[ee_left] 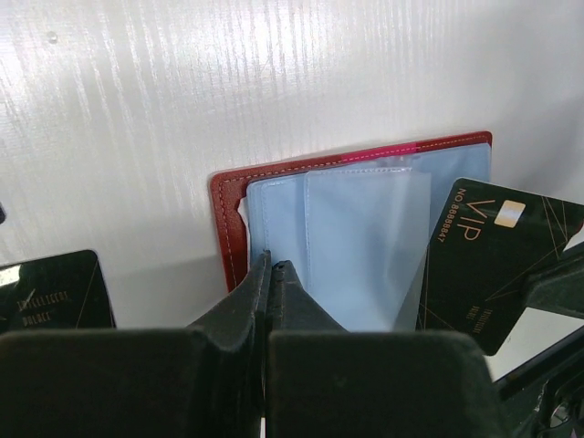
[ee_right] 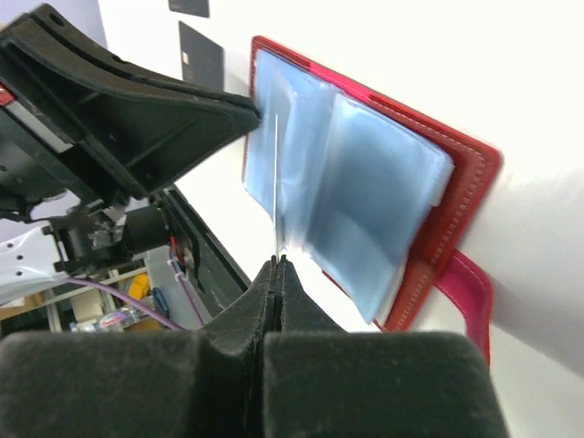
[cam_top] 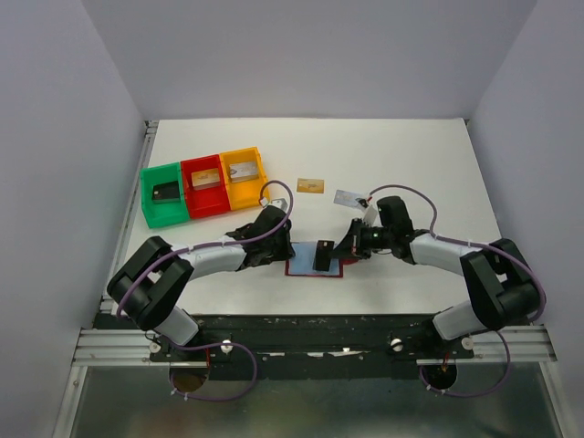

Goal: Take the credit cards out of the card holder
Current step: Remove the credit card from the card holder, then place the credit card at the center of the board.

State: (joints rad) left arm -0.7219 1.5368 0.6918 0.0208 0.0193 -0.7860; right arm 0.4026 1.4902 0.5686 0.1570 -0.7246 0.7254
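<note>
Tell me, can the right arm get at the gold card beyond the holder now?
Probably not yet: the right claw is shut on a black card over the card holder. The gold card lies uncovered in the open, so the way looks free once the held card is released.

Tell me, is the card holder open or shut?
Open. The card holder lies spread, its light blue pockets exposed.

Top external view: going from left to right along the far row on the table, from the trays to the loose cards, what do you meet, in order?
green tray → red tray → yellow tray → gold card → silver card
</note>
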